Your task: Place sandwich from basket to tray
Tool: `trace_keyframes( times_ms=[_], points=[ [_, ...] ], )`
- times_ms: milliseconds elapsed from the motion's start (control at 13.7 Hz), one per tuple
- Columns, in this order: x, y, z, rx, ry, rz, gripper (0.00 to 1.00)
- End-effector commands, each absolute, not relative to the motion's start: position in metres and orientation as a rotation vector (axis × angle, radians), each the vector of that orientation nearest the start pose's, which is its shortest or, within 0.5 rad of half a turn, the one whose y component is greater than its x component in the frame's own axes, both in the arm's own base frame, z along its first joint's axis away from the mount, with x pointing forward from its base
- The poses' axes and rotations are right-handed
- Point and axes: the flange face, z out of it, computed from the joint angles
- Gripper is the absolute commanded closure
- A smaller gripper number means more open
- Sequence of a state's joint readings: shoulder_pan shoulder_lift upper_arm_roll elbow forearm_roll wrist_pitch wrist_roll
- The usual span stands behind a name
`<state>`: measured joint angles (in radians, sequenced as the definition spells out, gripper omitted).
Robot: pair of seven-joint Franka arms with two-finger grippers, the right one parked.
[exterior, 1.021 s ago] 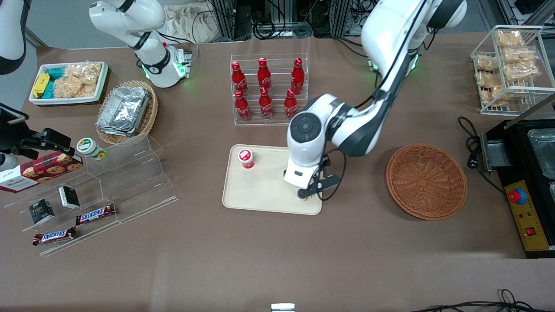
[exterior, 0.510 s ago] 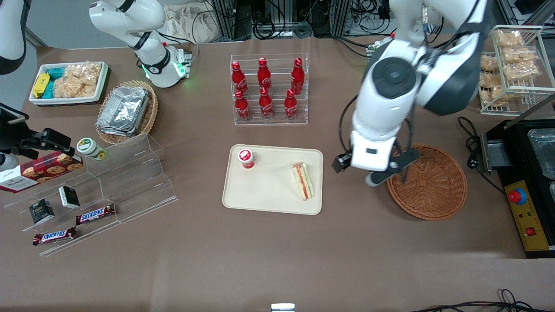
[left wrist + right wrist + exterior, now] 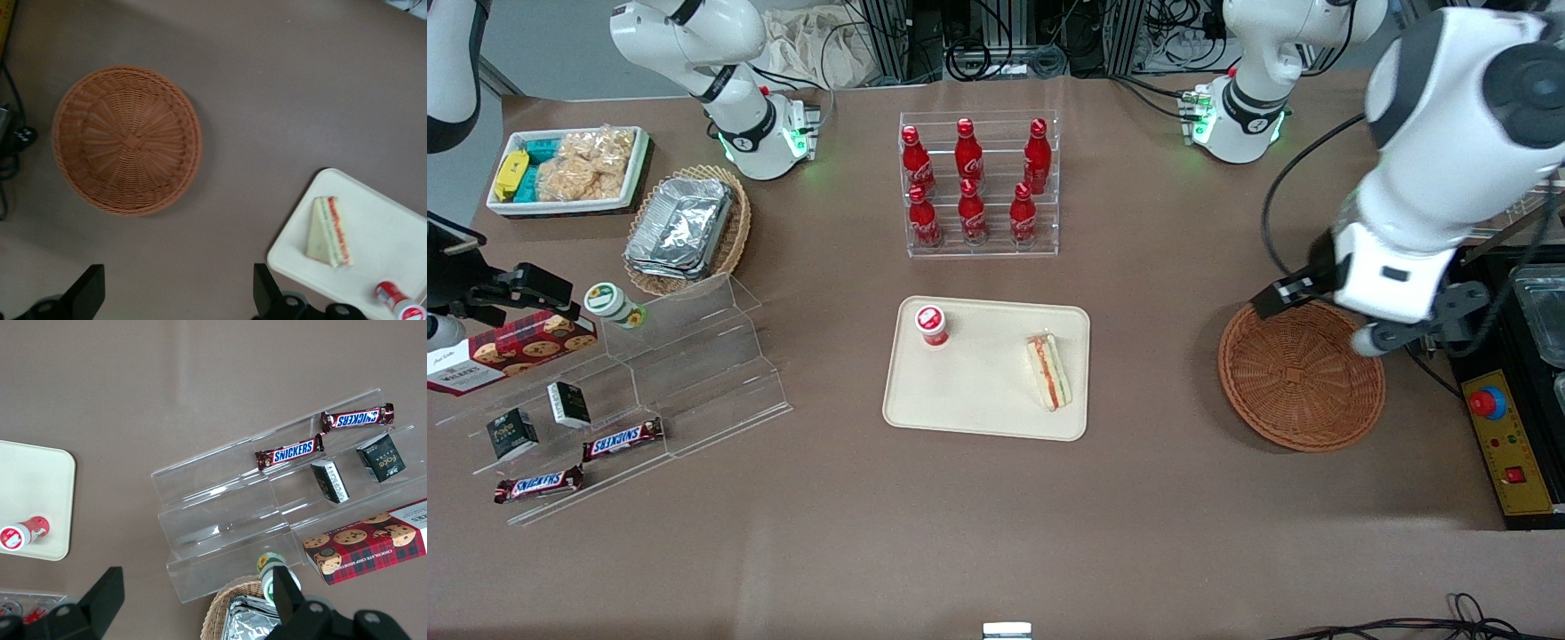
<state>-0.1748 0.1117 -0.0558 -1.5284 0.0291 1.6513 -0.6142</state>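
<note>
Pale-bread sandwich, long axis running up-down in frame, on tray; tool parted, empty, above basket, frame right.

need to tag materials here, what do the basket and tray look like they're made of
Basket: apparently woven wicker, reddish-brown and matte, with visible radiating weave and a braided rim. Tray: probably moulded plastic, cream, smooth, with rounded corners and a low rim; the sandwich lies on it. The open gripper hangs above the basket.
</note>
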Motion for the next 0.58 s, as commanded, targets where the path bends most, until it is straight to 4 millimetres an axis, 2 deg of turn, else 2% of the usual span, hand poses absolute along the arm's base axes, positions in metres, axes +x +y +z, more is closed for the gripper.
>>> trace_keyframes(
  times_ms=[0,219,510],
  points=[
    [0.556,-0.087,0.595,-3.103,-0.465,-0.010,0.00],
    [0.542,-0.040,0.606,-3.129,-0.358,0.007,0.00],
    [0.514,-0.001,0.615,-3.154,-0.180,-0.013,0.00]
  ],
)
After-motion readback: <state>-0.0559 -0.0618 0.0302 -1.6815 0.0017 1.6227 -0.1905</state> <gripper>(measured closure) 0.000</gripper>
